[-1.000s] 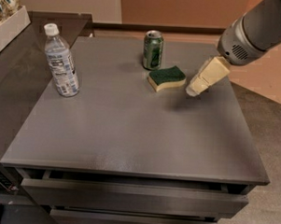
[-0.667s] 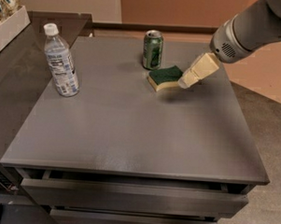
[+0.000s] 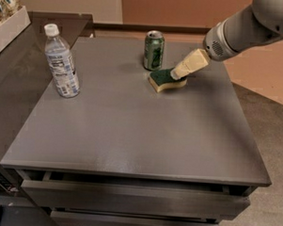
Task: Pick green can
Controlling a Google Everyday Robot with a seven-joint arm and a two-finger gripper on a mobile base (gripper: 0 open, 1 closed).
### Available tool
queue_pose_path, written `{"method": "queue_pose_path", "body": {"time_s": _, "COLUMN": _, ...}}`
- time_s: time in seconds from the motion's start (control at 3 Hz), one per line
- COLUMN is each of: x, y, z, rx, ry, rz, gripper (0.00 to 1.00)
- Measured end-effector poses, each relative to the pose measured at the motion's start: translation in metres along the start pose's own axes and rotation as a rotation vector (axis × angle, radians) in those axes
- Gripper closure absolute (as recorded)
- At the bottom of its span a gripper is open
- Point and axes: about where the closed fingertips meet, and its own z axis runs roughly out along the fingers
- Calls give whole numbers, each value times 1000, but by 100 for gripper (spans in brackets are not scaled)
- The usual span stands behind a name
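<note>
The green can (image 3: pixel 153 50) stands upright near the back edge of the grey table (image 3: pixel 131 124), dark green with a silver top rim. My gripper (image 3: pixel 177 73) reaches in from the upper right on a grey arm, its cream-coloured fingers (image 3: pixel 189 64) hanging over the right part of a green-and-yellow sponge (image 3: pixel 164 80). The gripper tip is to the right of the can and a little nearer the front, about a can's width away.
A clear water bottle (image 3: pixel 62 62) with a white cap stands upright at the left of the table. A white box (image 3: pixel 9 26) with packets sits on the counter at the far left. Drawer fronts (image 3: pixel 133 199) run below the table's front edge.
My gripper has moved left and toward the back, from right of the sponge to over the sponge, closer to the can. The can, sponge and bottle have not moved.
</note>
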Motion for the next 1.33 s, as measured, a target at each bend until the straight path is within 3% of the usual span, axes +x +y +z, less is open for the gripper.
{"method": "queue_pose_path", "body": {"time_s": 0.33, "x": -23, "y": -19, "z": 28, "rx": 6, "ry": -32, "rz": 60, "gripper": 0}}
{"method": "queue_pose_path", "body": {"time_s": 1.0, "x": -70, "y": -24, "z": 65, "rx": 11, "ry": -109, "rz": 92, "gripper": 0}}
{"method": "queue_pose_path", "body": {"time_s": 1.33, "x": -93, "y": -19, "z": 98, "rx": 13, "ry": -153, "rz": 89, "gripper": 0}}
